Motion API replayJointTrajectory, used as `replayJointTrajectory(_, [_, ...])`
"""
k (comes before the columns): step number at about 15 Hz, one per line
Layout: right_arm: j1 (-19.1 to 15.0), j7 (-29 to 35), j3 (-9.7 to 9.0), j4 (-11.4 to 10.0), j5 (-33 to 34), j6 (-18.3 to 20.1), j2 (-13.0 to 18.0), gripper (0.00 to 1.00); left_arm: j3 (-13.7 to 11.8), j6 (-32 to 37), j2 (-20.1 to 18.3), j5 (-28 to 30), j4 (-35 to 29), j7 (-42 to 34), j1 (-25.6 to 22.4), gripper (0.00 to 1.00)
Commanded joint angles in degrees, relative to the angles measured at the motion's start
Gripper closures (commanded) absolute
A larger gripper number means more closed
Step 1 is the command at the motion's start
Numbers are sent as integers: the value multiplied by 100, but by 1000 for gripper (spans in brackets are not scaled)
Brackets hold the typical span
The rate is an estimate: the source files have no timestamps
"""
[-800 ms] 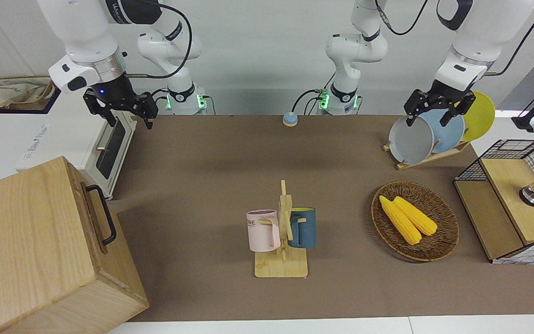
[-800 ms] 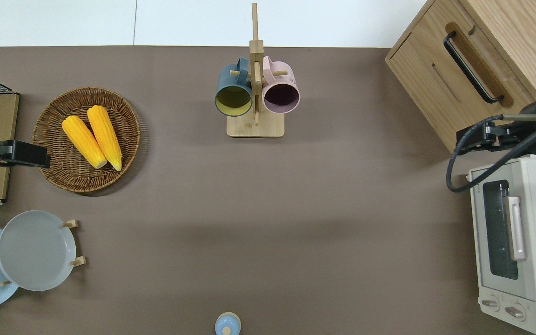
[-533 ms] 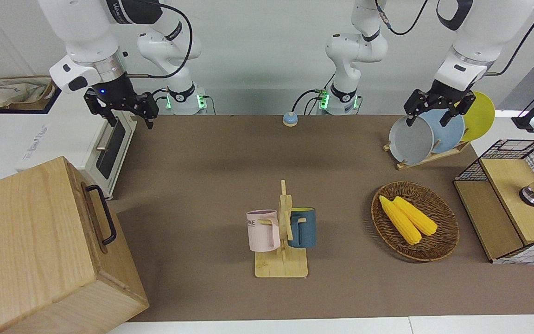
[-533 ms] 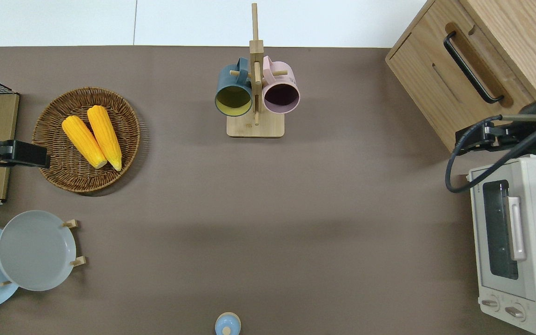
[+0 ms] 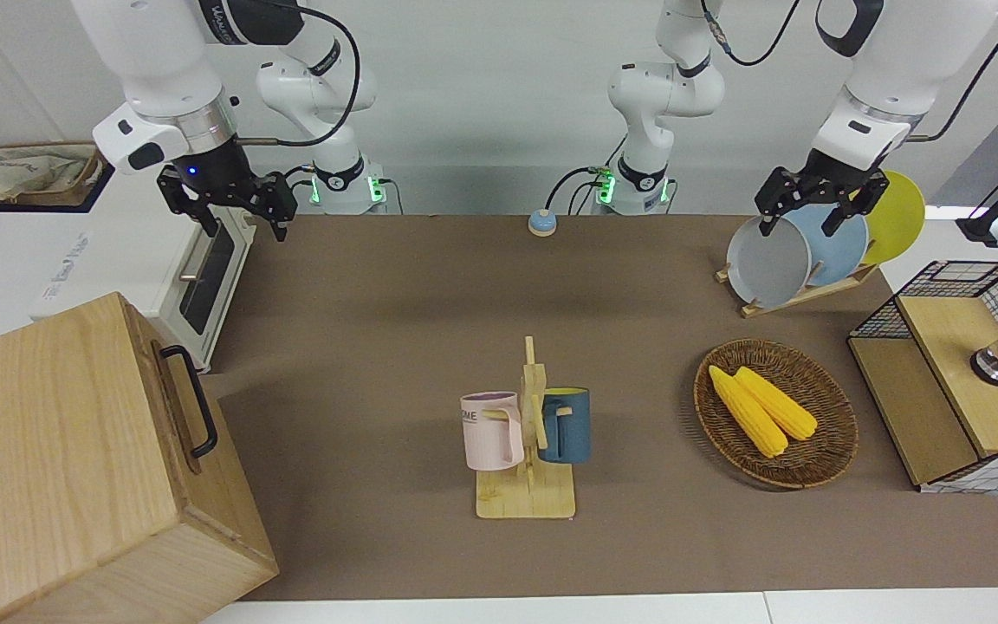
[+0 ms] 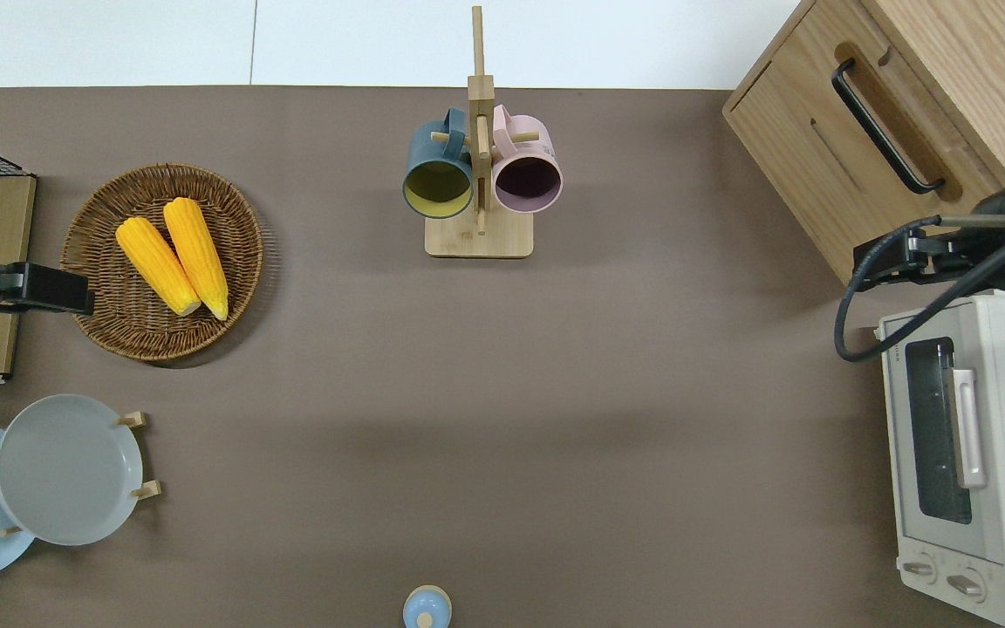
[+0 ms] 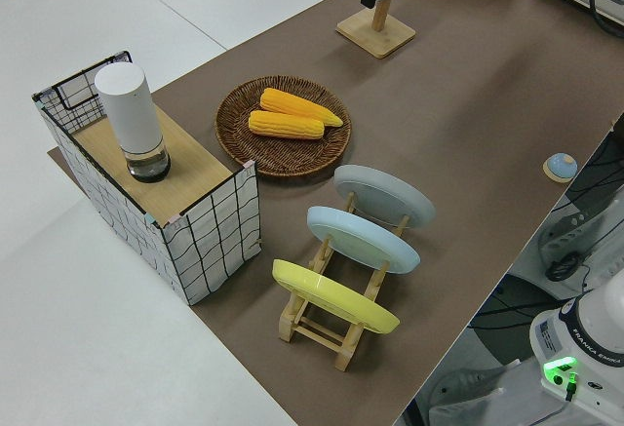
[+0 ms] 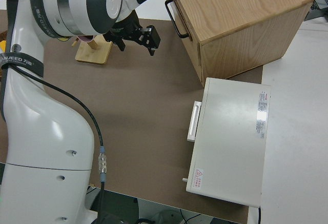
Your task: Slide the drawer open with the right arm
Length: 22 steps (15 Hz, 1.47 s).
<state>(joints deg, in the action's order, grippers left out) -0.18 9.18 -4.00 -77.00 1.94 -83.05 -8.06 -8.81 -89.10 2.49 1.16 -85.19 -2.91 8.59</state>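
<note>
The drawer (image 6: pixel 851 166) is seen shut in the pale wooden cabinet (image 5: pixel 57 468), which is set at the right arm's end of the desk (image 6: pixel 555 392), at the edge farthest from the robots. Its black bar handle (image 6: pixel 886 126) stands out over a shallow recess and is touched by nothing. The right end effector (image 5: pixel 239 221) is held up in the air over the gap between the cabinet's nearest corner and the white toaster oven (image 6: pixel 965 462); its fingers are spread apart and nothing is gripped (the blue wrist light is lit). A broad bare stretch of desk is left in front of the drawer, bounded only by the mug stand (image 6: pixel 478 174) toward the middle. The oven is placed just beside the cabinet, nearer to the robots. The left arm is parked, its end effector (image 5: pixel 815 212) open and empty.
</note>
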Motion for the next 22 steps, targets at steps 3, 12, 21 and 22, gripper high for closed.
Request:
replayJointTrajectory(3, [53,49,-57,19,473,96,23,13,-95,-2,76,-72,117,-43,99,2])
replayJointTrajectory(12, [300,575,-1102,-244,2819,96,-38,13,-95,-2,76,-72,117,-43,99,5])
replayJointTrajectory(21, [300,884,-1594,-921,4787,-158,-407,13,-95,-2,76,-63,117,-43,99,5])
replayJointTrajectory(22, [291,884,-1656,-1087,5059,-272,-407,13,-95,-2,76,-71,117,-43,99,2])
